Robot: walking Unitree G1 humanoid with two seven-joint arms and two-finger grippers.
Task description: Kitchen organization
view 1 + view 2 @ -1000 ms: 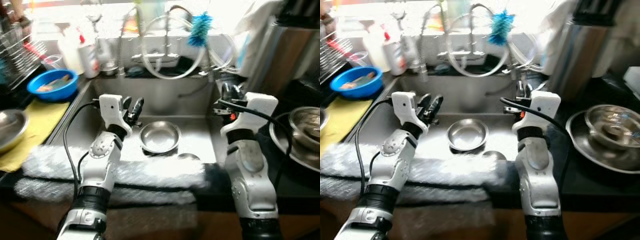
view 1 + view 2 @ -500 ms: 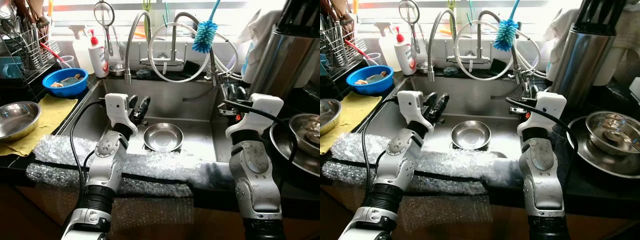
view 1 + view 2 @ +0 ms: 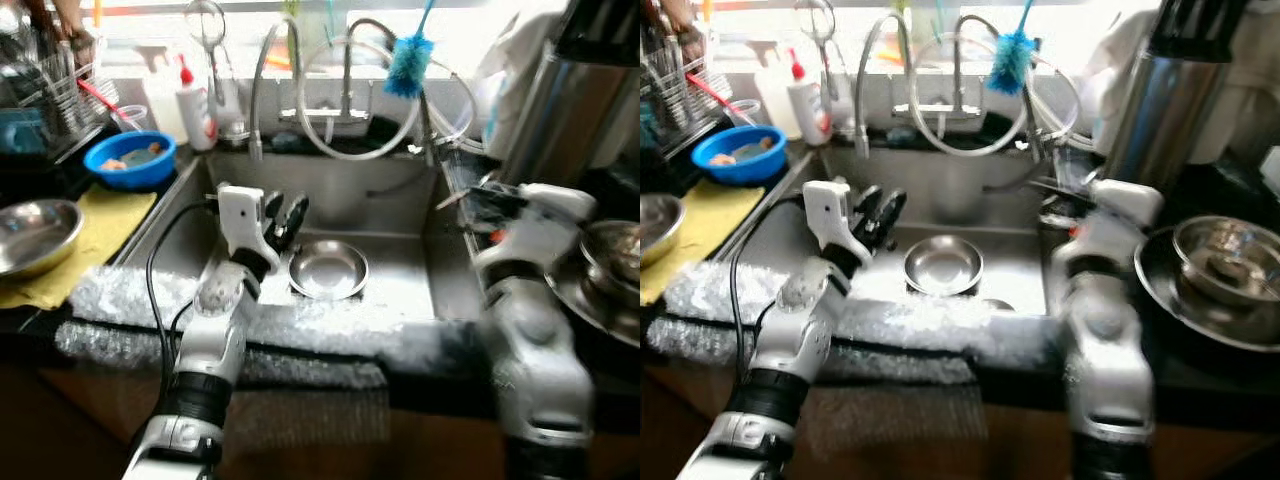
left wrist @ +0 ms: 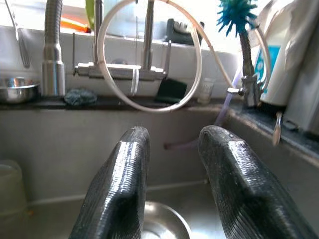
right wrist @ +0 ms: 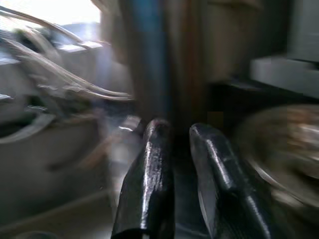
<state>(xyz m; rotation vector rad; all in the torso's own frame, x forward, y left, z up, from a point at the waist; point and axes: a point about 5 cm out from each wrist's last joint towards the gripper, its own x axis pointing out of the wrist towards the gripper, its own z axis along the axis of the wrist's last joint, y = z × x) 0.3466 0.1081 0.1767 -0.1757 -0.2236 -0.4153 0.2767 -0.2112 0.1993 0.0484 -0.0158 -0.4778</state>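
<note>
- A small round steel bowl [image 3: 328,270] sits upright on the sink [image 3: 395,205] floor, shiny and empty, its rim catching light.
- The left gripper [image 3: 283,215] hovers just beside the bowl's left rim, jaws slightly parted, holding nothing.
- The right gripper [image 5: 182,149] is blurred at the sink's right edge, jaws narrowly apart and empty.

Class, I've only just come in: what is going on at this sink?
A humanoid robot stands at a steel kitchen sink. Its left pincer, fingers open and holding nothing, hovers over the sink beside a small round steel bowl lying in the basin. Its right pincer, fingers slightly apart and empty, is blurred by the counter on the robot's right, near a stack of steel bowls. Nothing is gripped.
</note>
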